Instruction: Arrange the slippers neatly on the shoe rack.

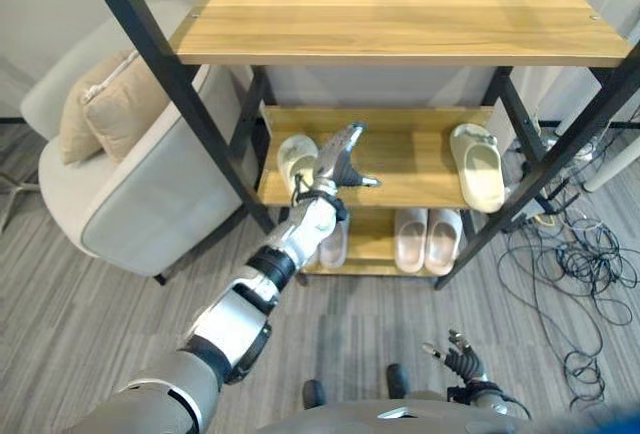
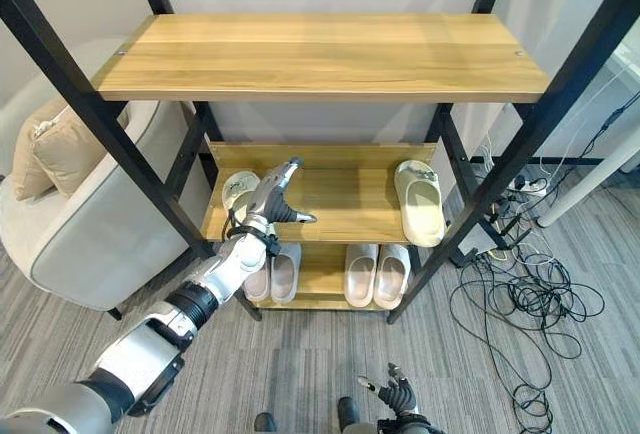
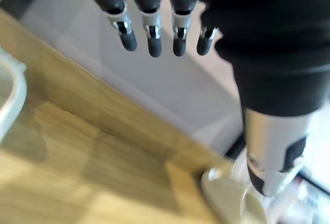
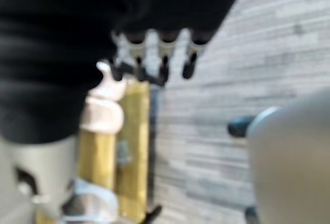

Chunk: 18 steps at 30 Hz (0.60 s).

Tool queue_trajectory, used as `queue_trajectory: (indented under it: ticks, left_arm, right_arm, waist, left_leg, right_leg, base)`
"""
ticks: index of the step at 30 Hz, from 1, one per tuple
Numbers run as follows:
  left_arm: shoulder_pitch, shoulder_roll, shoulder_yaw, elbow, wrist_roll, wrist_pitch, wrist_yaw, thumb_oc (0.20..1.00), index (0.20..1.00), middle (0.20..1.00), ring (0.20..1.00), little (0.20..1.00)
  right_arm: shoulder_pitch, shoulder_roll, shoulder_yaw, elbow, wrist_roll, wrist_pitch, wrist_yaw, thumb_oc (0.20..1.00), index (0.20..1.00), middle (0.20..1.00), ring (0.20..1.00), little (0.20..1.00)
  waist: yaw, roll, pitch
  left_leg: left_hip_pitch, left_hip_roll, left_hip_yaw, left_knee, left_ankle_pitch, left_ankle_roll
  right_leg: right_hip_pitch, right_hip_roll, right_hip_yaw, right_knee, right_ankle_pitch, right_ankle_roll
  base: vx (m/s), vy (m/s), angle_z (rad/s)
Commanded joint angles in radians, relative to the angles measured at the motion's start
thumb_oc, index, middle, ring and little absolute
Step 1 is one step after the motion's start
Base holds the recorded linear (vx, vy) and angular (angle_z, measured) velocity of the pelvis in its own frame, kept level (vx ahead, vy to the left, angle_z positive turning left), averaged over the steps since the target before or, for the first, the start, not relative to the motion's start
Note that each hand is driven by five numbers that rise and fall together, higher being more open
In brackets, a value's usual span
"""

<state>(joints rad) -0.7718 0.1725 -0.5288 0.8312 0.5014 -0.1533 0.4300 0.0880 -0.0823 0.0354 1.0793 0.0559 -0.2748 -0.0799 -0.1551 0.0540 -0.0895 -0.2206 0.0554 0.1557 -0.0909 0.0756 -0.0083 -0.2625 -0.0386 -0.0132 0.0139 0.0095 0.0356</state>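
On the rack's middle shelf (image 1: 400, 169) a cream slipper (image 1: 293, 160) lies at the left end and its mate (image 1: 478, 166) at the right end, toes toward the back. My left hand (image 1: 340, 159) hovers over this shelf just right of the left slipper, open, fingers straight, holding nothing; the left wrist view shows its fingers (image 3: 149, 33) above bare wood. The bottom shelf holds a pale pink pair (image 1: 427, 239) on the right and another pale pair (image 2: 272, 274) on the left, partly behind my arm. My right hand (image 1: 460, 359) hangs low over the floor, open.
The rack's top shelf (image 1: 400, 19) is bare wood, and black posts frame the rack. A light armchair (image 1: 130, 204) with a beige cushion (image 1: 105, 104) stands close to the rack's left side. Tangled cables (image 1: 580, 264) cover the floor to the right.
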Motion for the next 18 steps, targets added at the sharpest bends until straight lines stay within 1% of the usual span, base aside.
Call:
queue_trajectory:
  ticks: [1,2,4,6,7,10,12,13,15,18]
  left_arm:
    - [-0.170,0.008,0.048,0.100,0.057,0.008,0.052,1.000,1.000,1.000,1.000,1.000]
    - [-0.171,0.008,0.047,0.101,0.057,0.007,0.052,1.000,1.000,1.000,1.000,1.000]
    - [-0.233,0.024,0.027,0.142,0.073,0.036,0.062,1.000,1.000,1.000,1.000,1.000]
    - [-0.254,0.036,0.019,0.147,0.079,0.043,0.063,1.000,1.000,1.000,1.000,1.000]
    - [-0.274,0.050,0.011,0.159,0.090,0.061,0.071,1.000,1.000,1.000,1.000,1.000]
    - [-0.340,0.105,0.039,0.162,0.086,0.134,0.074,1.000,1.000,1.000,1.000,1.000]
    - [-0.346,0.129,0.051,0.163,0.089,0.164,0.064,1.000,1.000,1.000,1.000,1.000]
    - [-0.346,0.129,0.051,0.162,0.089,0.164,0.064,1.000,1.000,1.000,1.000,1.000]
    - [-0.356,0.152,0.028,0.157,0.110,0.184,0.046,1.000,1.000,1.000,1.000,1.000]
    - [-0.365,0.183,-0.023,0.148,0.146,0.213,-0.018,1.000,1.000,1.000,1.000,1.000]
  right_arm:
    - [0.124,0.020,0.005,0.026,0.001,0.026,0.011,1.000,1.000,1.000,1.000,1.000]
    - [0.123,0.021,0.004,0.026,0.001,0.026,0.011,1.000,1.000,1.000,1.000,1.000]
    - [0.104,0.026,-0.001,0.028,0.006,0.024,0.011,1.000,1.000,1.000,1.000,1.000]
    - [0.102,0.028,-0.002,0.026,0.006,0.022,0.011,1.000,1.000,1.000,1.000,1.000]
    - [0.097,0.031,-0.006,0.023,0.006,0.023,0.009,1.000,1.000,1.000,1.000,1.000]
    - [0.090,0.043,-0.012,0.026,0.004,0.029,0.002,1.000,1.000,1.000,1.000,1.000]
    - [0.086,0.046,-0.012,0.024,0.001,0.030,0.002,1.000,1.000,1.000,1.000,1.000]
    - [0.086,0.046,-0.012,0.024,0.001,0.030,0.002,1.000,1.000,1.000,1.000,1.000]
    - [0.089,0.043,-0.014,0.020,0.001,0.029,0.002,1.000,1.000,1.000,1.000,1.000]
    - [0.088,0.039,-0.013,0.011,0.001,0.024,0.004,1.000,1.000,1.000,1.000,1.000]
  waist:
    - [0.000,0.009,0.041]
    - [0.001,0.009,0.041]
    - [0.003,0.007,0.051]
    - [0.004,0.006,0.055]
    - [0.006,0.003,0.059]
    - [0.015,0.000,0.077]
    - [0.017,-0.001,0.082]
    - [0.017,-0.001,0.083]
    - [0.018,0.002,0.088]
    - [0.021,0.006,0.099]
  left_leg:
    - [-0.007,-0.038,-0.004,0.004,-0.022,0.018]
    - [-0.008,-0.038,-0.004,0.004,-0.021,0.018]
    - [-0.028,-0.040,-0.003,0.004,-0.020,0.017]
    - [-0.035,-0.041,-0.002,0.004,-0.019,0.017]
    - [-0.043,-0.042,-0.003,0.004,-0.020,0.017]
    - [-0.050,-0.046,-0.011,0.004,-0.022,0.020]
    - [-0.046,-0.047,-0.015,0.004,-0.024,0.020]
    - [-0.045,-0.048,-0.016,0.004,-0.024,0.020]
    - [-0.043,-0.049,-0.017,0.004,-0.025,0.020]
    - [-0.036,-0.050,-0.021,0.004,-0.026,0.019]
  right_leg:
    - [0.027,0.000,0.071,0.024,-0.063,0.013]
    - [0.026,0.000,0.071,0.024,-0.062,0.013]
    - [0.009,0.000,0.071,0.020,-0.057,0.017]
    - [0.003,0.000,0.072,0.019,-0.056,0.018]
    - [-0.001,-0.002,0.070,0.013,-0.054,0.019]
    - [0.001,-0.005,0.063,0.000,-0.050,0.022]
    - [0.006,-0.007,0.058,-0.003,-0.052,0.022]
    - [0.007,-0.007,0.057,-0.003,-0.053,0.022]
    - [0.010,-0.008,0.052,-0.002,-0.054,0.022]
    - [0.017,-0.008,0.045,0.001,-0.060,0.021]
  base:
    - [0.00,0.000,0.00]
    - [0.00,0.000,0.00]
    - [0.00,0.000,0.00]
    - [0.00,0.000,0.00]
    - [0.00,0.000,0.00]
    - [0.05,-0.006,0.01]
    - [0.04,-0.009,0.00]
    - [0.02,-0.002,0.04]
    - [0.01,0.003,0.05]
    - [0.01,-0.004,0.02]
